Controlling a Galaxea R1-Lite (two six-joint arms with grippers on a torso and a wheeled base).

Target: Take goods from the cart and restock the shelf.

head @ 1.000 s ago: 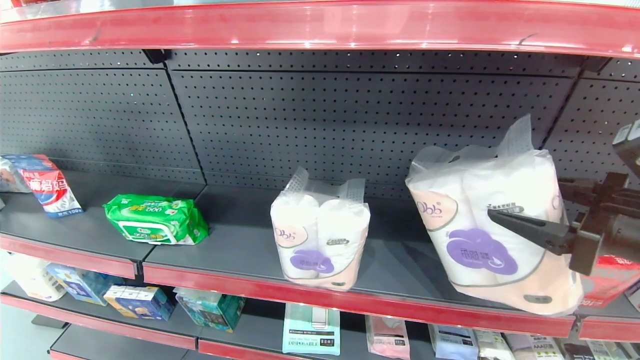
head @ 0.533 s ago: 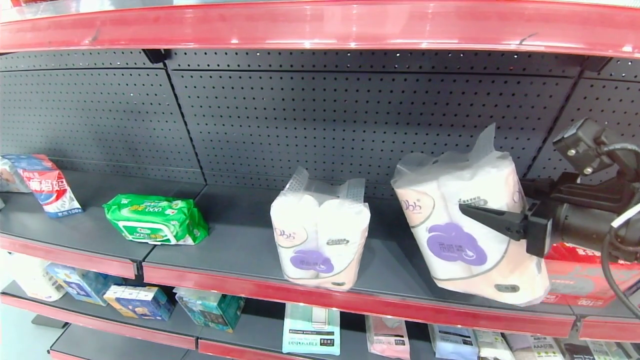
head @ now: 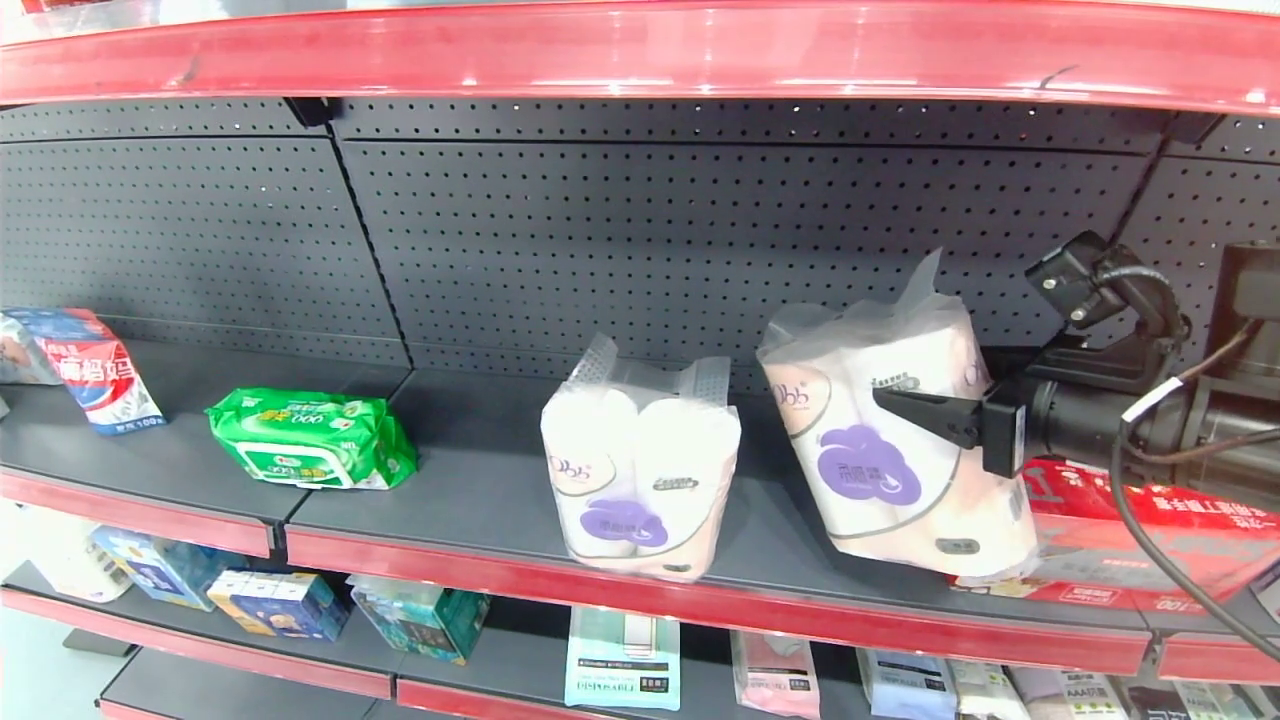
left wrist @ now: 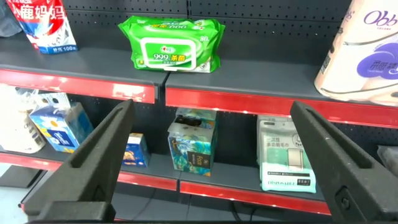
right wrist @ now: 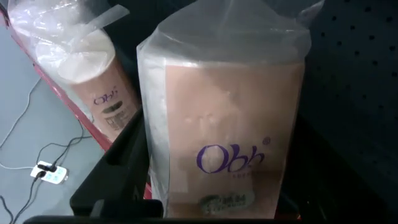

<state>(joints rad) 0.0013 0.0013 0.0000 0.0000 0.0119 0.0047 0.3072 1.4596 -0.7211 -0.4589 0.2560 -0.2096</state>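
The right gripper's [head: 905, 388] fingers [right wrist: 118, 168] are clamped on a roll pack [head: 880, 450], one on each side of it. In the head view the near finger lies across the pack's front, over its purple mark. The pack tilts, its top leaning toward the robot's left. Its bottom is low over the right part of the shelf [head: 480, 480]; I cannot tell whether it touches the board. A red box [head: 1130, 530] lies flat on the shelf just beside the pack, on its right and partly behind it.

A second pack [head: 640, 470] of the same kind stands upright near the shelf's front edge, left of the held one and apart from it. Farther left lie green wipes [head: 310, 440], and at the far left a red, white and blue bag [head: 95, 375] leans.

The left gripper [left wrist: 212, 107] is spread wide with nothing between its fingers. It is low before the shelf's red front strip, with boxed goods [left wrist: 193, 140] on the lower shelf beyond it.
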